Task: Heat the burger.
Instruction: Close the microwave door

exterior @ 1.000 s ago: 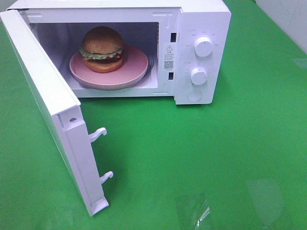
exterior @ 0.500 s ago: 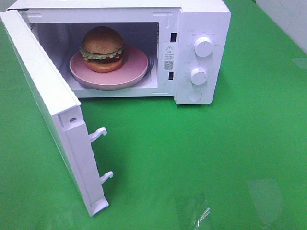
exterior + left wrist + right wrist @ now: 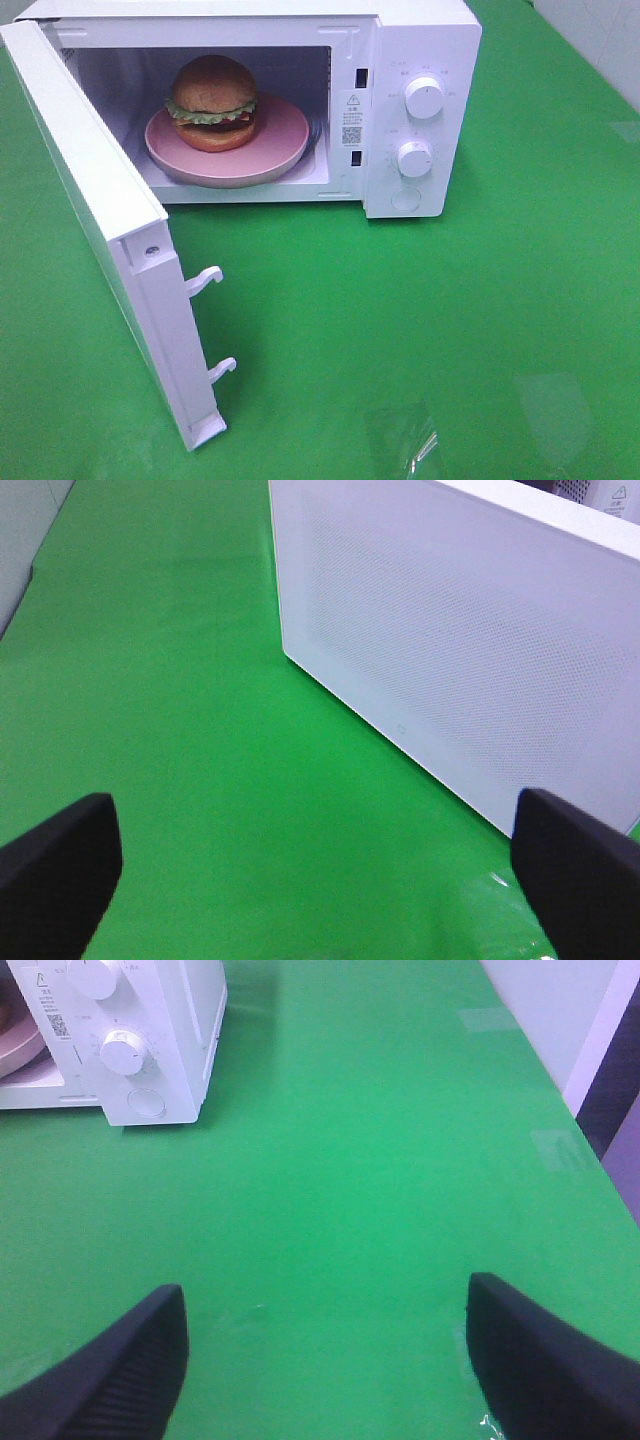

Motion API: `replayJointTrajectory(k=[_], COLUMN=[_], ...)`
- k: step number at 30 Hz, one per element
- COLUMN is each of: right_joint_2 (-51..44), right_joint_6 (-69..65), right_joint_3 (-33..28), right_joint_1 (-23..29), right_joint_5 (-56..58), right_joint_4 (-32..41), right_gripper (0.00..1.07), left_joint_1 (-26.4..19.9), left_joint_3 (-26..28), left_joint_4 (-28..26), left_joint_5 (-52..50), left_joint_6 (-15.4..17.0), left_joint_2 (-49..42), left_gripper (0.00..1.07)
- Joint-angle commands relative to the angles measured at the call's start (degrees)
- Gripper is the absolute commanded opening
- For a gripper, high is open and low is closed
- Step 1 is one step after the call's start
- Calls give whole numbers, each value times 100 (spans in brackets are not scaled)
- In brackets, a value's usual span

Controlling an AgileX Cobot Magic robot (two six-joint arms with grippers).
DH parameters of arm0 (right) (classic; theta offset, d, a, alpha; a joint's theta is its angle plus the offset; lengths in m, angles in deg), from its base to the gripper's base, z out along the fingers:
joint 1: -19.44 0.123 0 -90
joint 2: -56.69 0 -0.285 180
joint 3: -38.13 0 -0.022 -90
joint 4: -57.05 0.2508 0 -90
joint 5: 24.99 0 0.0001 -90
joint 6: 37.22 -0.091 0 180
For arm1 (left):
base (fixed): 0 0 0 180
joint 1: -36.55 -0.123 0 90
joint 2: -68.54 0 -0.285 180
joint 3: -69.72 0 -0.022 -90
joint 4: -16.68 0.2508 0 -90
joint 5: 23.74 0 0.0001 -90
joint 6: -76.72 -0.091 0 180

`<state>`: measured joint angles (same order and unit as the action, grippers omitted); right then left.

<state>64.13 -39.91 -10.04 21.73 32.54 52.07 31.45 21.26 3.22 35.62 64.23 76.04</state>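
The burger (image 3: pixel 212 102) with its golden bun, green lettuce and dark patty sits on a round pink plate (image 3: pixel 280 140) inside the white microwave (image 3: pixel 425 40), whose door (image 3: pixel 95 210) stands wide open toward the front left. Neither arm shows in the exterior high view. My left gripper (image 3: pixel 320 880) is open over the green cloth, facing the outer face of the open door (image 3: pixel 460 640). My right gripper (image 3: pixel 325 1360) is open above bare green cloth, with the microwave's knob panel (image 3: pixel 130 1040) far ahead of it. Nothing lies between either pair of fingers.
Two white knobs (image 3: pixel 424 97) and a round button (image 3: pixel 405 200) sit on the microwave's right panel. Two door latch hooks (image 3: pixel 205 280) stick out from the door's edge. Green cloth (image 3: pixel 450 330) covers the table; a pale wall (image 3: pixel 560 1020) borders its right side.
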Motion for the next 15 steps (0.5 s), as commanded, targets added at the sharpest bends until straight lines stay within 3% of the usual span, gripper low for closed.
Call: replayJointTrajectory(k=[1, 15], right_joint_2=[-132, -132], right_joint_6=[40, 34], right_joint_3=[0, 0], right_joint_1=[-34, -34], right_joint_5=[-6, -6], right_joint_4=[-11, -11], right_gripper=[76, 76], left_joint_1=[-17, -17], left_joint_3=[-11, 11], left_joint_4=[6, -57], left_joint_5=[-34, -120], left_joint_6=[6, 149], left_joint_2=[-103, -80], left_gripper=[98, 98])
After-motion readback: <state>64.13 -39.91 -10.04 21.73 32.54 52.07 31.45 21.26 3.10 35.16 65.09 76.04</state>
